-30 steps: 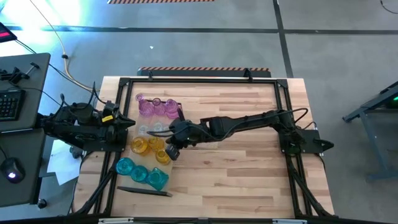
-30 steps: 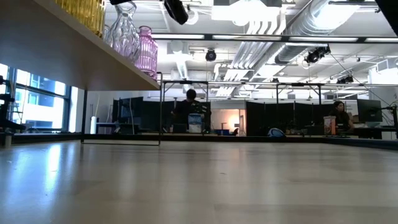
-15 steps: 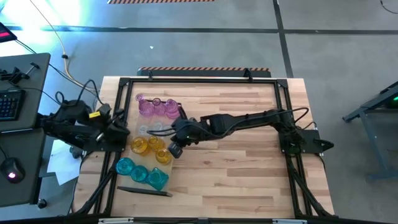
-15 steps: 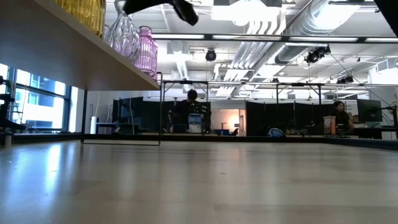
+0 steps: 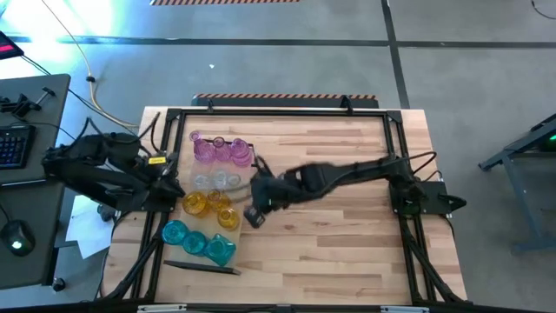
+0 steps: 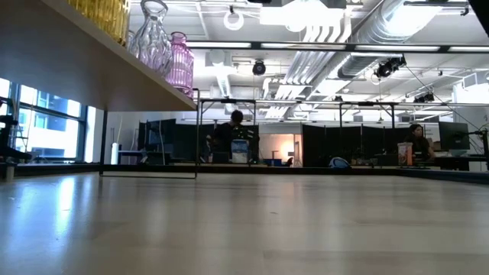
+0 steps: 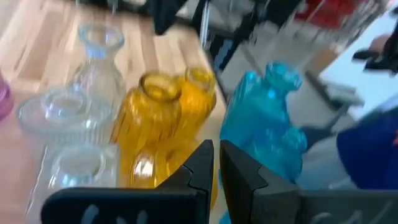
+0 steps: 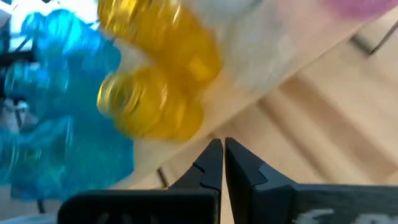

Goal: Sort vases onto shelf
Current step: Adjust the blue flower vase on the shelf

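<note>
The vases stand upright on their bases in colour groups on the shelf (image 6: pixel 76 69) at the table's left: pink vases (image 5: pixel 215 149) farthest, clear vases (image 5: pixel 214 180), yellow vases (image 5: pixel 209 205), and teal vases (image 5: pixel 196 242) nearest. My right gripper (image 5: pixel 254 216) hangs shut just right of the yellow vases, above the table, touching nothing. The right wrist view shows the yellow vases (image 8: pixel 155 81) beyond its fingertips (image 8: pixel 222 155). My left gripper (image 7: pixel 216 158) is shut and empty at the shelf's left side, looking across at the yellow vases (image 7: pixel 161 124) and teal vases (image 7: pixel 264 118).
A dark rail (image 5: pixel 204 268) marks the shelf's near end. A black frame (image 5: pixel 278 114) runs round the tabletop. Bare wood (image 5: pixel 330 243) spreads right of the shelf. A desk with a keyboard (image 5: pixel 13 143) stands left of the table. People sit in the room behind (image 6: pixel 233 134).
My right gripper has drawn slightly away from the yellow vases toward the table's right edge, leaving the low view at its top. My left arm has lifted and moved toward the table's near edge, its wrist turning. The vases have not moved.
</note>
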Motion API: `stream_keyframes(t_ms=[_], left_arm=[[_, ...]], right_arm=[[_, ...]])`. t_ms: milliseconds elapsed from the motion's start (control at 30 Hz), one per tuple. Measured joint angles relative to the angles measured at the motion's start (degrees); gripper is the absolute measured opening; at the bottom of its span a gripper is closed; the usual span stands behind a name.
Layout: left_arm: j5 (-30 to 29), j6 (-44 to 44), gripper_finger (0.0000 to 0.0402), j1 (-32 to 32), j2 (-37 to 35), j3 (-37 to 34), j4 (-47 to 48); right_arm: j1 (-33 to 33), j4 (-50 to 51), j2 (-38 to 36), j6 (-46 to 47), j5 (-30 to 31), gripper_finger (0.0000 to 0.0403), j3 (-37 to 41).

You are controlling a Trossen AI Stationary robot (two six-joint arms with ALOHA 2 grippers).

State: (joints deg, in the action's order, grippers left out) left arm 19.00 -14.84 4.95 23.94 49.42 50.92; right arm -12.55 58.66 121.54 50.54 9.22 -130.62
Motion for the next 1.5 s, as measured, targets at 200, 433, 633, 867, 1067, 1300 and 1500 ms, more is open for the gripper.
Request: stream_keyframes(t_ms=[200,433,633,867,1067,1300,1500], left_arm=[[0.2,3.5,0.0021,0.0,4.6,6.1,9.8],[0.3,6.2,0.0021,0.0,7.0,6.3,11.9],[0.4,8.8,0.0021,0.0,10.4,6.3,11.8],[0.4,11.0,0.0021,0.0,13.9,6.3,10.9],[0.7,11.1,0.0021,0.0,14.9,6.3,10.9],[2.6,10.6,0.0021,0.0,16.1,6.3,10.8],[2.9,9.9,0.0021,0.0,16.2,6.4,12.0]], right_arm=[[-4.6,-7.2,0.1,9.7,0.0,0.0,7.1],[-8.2,-19.2,0.2,15.6,3.2,0.0,12.8],[-8.8,-24.4,0.2,17.2,4.3,0.0,13.9],[-8.9,-24.0,0.2,17.1,4.7,0.0,13.9],[-8.9,-24.0,0.2,16.9,4.7,0.0,13.9],[-8.9,-24.0,0.2,16.5,4.7,0.0,13.9],[-8.9,-24.0,0.2,16.5,4.6,0.0,13.9]])
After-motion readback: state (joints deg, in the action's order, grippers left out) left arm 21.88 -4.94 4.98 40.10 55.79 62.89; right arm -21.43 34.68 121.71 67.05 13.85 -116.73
